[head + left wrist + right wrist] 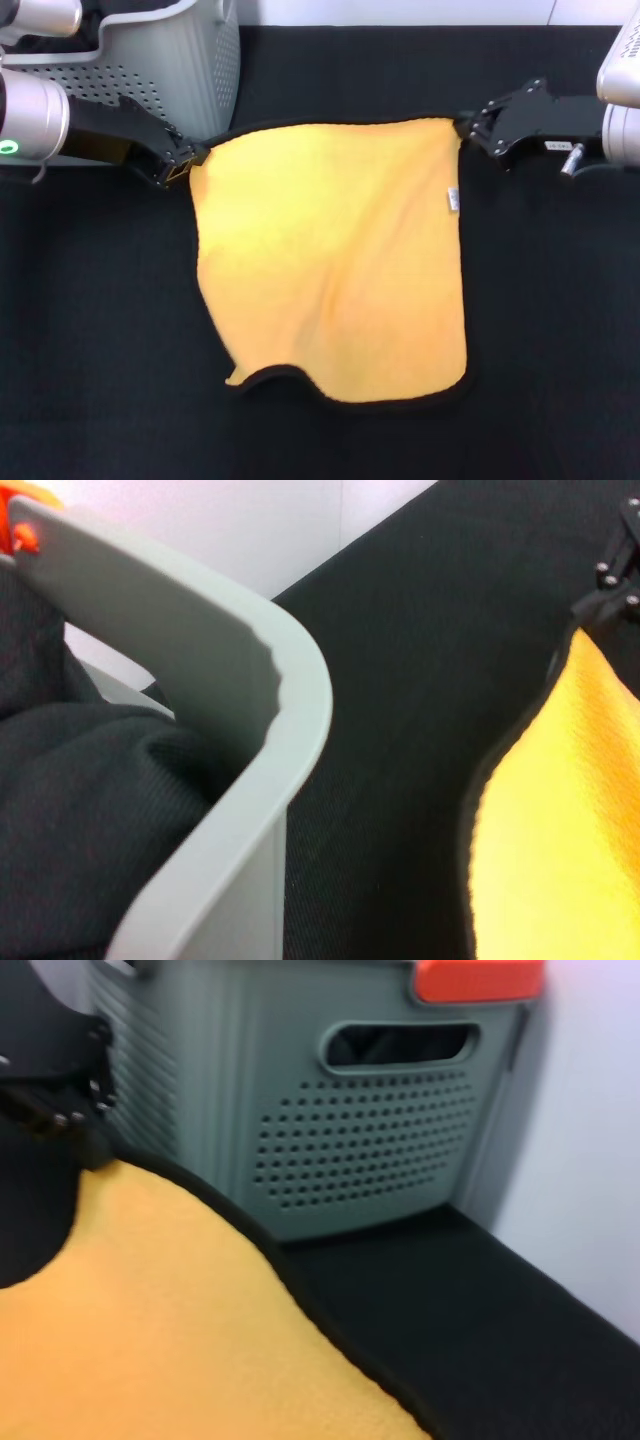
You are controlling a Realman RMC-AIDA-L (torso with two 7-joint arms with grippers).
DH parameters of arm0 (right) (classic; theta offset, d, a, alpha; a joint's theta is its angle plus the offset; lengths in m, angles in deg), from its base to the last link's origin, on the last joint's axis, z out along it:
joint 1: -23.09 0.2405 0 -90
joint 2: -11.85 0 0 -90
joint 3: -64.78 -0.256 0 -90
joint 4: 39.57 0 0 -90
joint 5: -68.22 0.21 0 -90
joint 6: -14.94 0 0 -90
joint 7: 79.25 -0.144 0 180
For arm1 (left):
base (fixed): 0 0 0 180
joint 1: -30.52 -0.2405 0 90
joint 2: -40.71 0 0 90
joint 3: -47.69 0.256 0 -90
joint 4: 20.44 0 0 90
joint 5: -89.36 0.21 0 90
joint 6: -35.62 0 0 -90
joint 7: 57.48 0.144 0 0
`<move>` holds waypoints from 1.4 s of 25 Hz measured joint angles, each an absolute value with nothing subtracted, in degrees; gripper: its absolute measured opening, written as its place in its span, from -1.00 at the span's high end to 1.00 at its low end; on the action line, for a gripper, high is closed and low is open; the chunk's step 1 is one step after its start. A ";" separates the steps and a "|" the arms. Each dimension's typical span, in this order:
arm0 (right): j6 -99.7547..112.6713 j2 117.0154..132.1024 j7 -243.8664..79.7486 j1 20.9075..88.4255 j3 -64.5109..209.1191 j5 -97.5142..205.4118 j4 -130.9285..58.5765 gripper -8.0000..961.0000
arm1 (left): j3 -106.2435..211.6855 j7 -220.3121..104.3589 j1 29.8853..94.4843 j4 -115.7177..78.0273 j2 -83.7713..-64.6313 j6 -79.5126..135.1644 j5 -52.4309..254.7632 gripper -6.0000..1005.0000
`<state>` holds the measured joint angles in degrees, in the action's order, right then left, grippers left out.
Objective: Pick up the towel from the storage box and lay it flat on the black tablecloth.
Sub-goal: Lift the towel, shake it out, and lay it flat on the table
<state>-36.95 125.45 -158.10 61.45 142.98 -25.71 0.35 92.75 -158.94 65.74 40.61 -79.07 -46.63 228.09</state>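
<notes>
The yellow-orange towel [330, 260] with black edging is held up by its far corners above the black tablecloth [100, 350]. Its far edge runs straight between my two grippers. My left gripper [185, 160] is shut on the far left corner, right beside the grey storage box [190, 70]. My right gripper [468, 130] is shut on the far right corner. The small white tag [452, 200] sits on the right edge. The near left corner [245, 375] curls under. The towel also shows in the left wrist view [560, 840] and the right wrist view [150, 1320].
The storage box stands at the far left; its rim [250, 680] holds dark fabric [90, 820] inside. An orange-red part [478, 978] sits on its top edge. A white wall [590, 1160] rises behind the tablecloth.
</notes>
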 joint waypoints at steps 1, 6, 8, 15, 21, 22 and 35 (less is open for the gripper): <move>-36.42 125.30 -158.13 61.48 142.98 -25.82 0.35 0.95 | 92.87 -158.94 65.74 40.62 -79.09 -46.63 228.06 0.94; -34.22 125.08 -158.13 61.47 143.00 -26.82 1.09 0.95 | 92.95 -158.95 65.63 40.65 -79.09 -46.44 227.56 0.94; -33.74 125.06 -158.13 61.40 142.97 -27.46 1.73 0.95 | 92.97 -158.93 65.65 40.69 -79.09 -46.36 227.21 0.94; -34.25 126.31 -158.08 60.80 142.99 -29.26 4.83 0.95 | 93.32 -158.89 64.62 42.58 -79.01 -45.53 222.82 0.94; -37.13 127.34 -158.77 51.18 142.96 -28.33 19.48 0.95 | 93.94 -158.05 59.12 49.27 -78.66 -50.04 209.94 0.94; -38.21 127.37 -158.97 49.46 142.94 -27.79 21.87 0.95 | 93.94 -157.85 58.42 50.01 -78.53 -51.48 207.73 0.94; -63.72 127.88 -161.17 36.51 136.57 -14.80 38.96 0.95 | 92.26 -157.30 46.66 61.41 -78.06 -69.68 184.85 0.94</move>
<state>-63.72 127.88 -161.17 36.51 136.57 -14.80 38.96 92.26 -157.30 46.66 61.41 -78.06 -69.68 184.85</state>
